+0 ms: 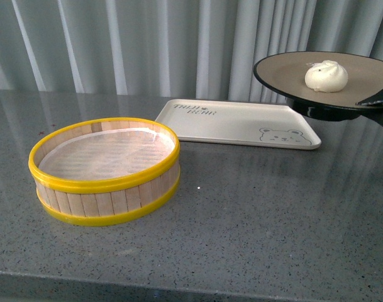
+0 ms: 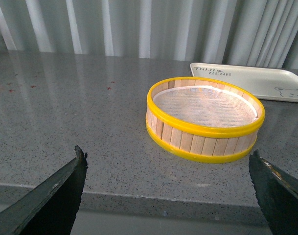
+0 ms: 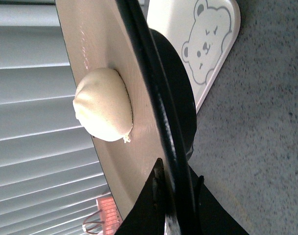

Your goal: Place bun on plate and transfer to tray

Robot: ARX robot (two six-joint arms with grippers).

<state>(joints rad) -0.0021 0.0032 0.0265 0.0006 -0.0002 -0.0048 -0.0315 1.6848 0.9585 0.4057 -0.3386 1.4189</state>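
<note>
One cream rectangular tray, printed "BEAR" beside a bear face, lies on the speckled counter. One pleated white bun sits on one glossy, black-rimmed plate, held in the air near the tray's right end, its rim pinched by the right gripper. The left gripper is spread wide before one yellow-banded wooden steamer basket.

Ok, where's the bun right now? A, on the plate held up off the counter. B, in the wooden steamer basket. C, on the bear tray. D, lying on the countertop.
A: the bun sits on the plate, which the right gripper holds clear of the counter, jaws shut on its rim.
</note>
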